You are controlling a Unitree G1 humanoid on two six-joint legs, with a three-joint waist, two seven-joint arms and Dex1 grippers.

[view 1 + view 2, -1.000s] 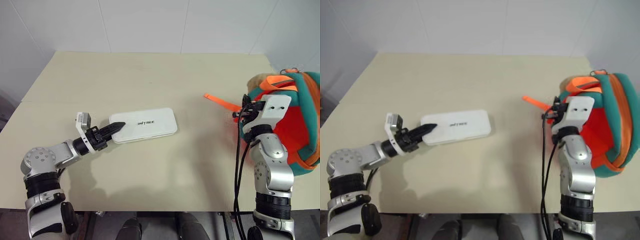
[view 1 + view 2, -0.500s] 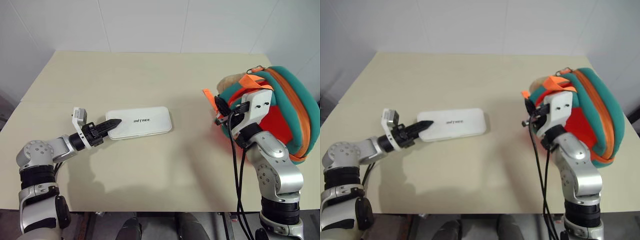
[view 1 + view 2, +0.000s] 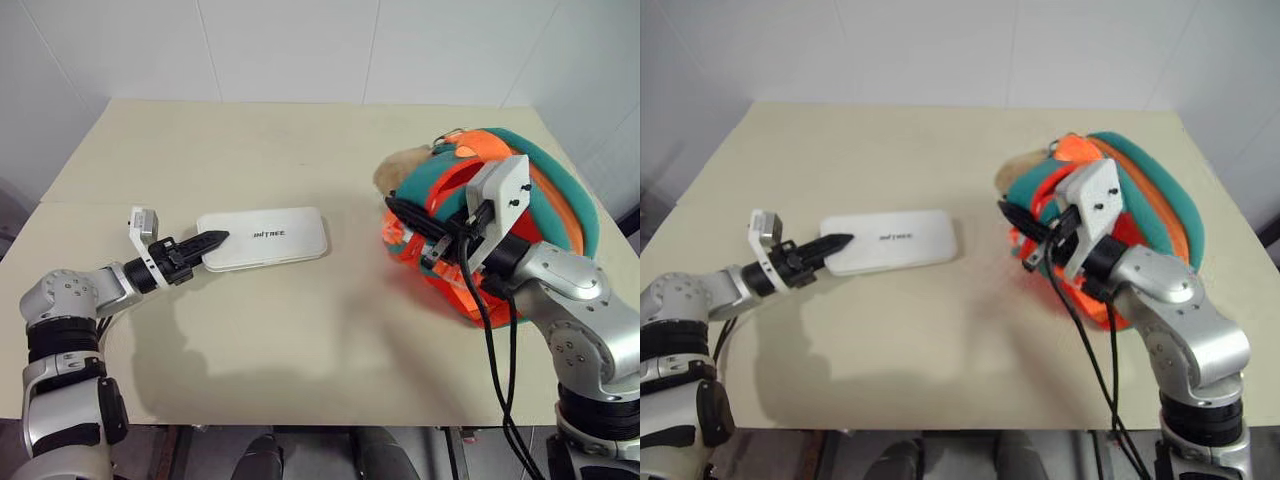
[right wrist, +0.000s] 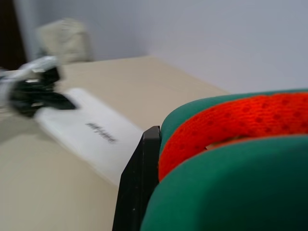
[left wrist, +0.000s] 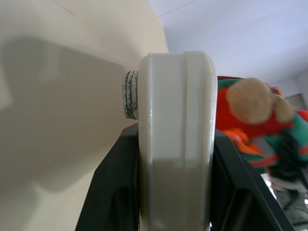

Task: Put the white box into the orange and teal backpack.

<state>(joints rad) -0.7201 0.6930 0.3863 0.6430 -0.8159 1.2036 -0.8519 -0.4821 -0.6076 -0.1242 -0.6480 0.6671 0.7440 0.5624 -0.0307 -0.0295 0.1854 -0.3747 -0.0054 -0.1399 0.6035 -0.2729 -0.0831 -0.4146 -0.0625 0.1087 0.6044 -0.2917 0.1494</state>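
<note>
The white box (image 3: 265, 238) is held flat above the table, left of centre, its dark lettering facing up. My left gripper (image 3: 205, 242) is shut on the box's left end. In the left wrist view the box's edge (image 5: 175, 120) sits between the two black fingers. The orange and teal backpack (image 3: 560, 200) hangs tilted at the right, with its tan plush ball (image 3: 400, 170) toward the box. My right gripper (image 3: 400, 212) is shut on the backpack's orange and teal rim (image 4: 231, 144), just right of the box. The right wrist view looks past that rim to the box (image 4: 96, 134).
The beige table (image 3: 300, 140) reaches back to a white wall. Black cables (image 3: 490, 330) hang from my right forearm. Bare tabletop lies between the box and the backpack and along the near edge.
My right arm has swung the backpack up and left, from the table's right edge toward the box. The left gripper has drawn the box slightly left.
</note>
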